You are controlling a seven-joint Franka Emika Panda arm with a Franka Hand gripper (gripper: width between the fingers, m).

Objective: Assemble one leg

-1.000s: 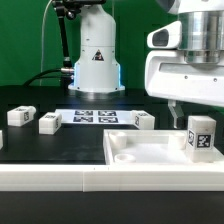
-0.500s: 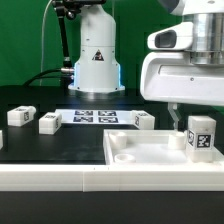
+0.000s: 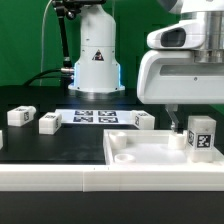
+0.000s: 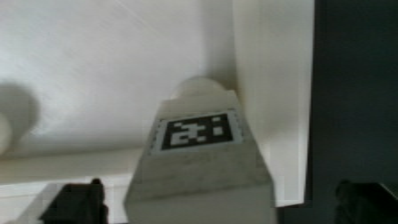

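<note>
On the black worktop (image 3: 30, 145) a large white square panel (image 3: 140, 150) with corner sockets lies toward the front edge on the exterior view's right. One leg (image 3: 201, 137), a small white post with a black-and-white tag on its face, stands upright at the panel's near corner on that same side. The gripper (image 3: 176, 122) hangs over this leg, low over the panel, with one finger tip showing near a round socket boss (image 3: 176, 141). In the wrist view the leg (image 4: 203, 150) rises between the two dark fingers (image 4: 73, 203), which stand spread apart on either side and do not touch it. Three more legs (image 3: 18, 116) lie loose along the worktop's middle, beside the marker board (image 3: 95, 117).
</note>
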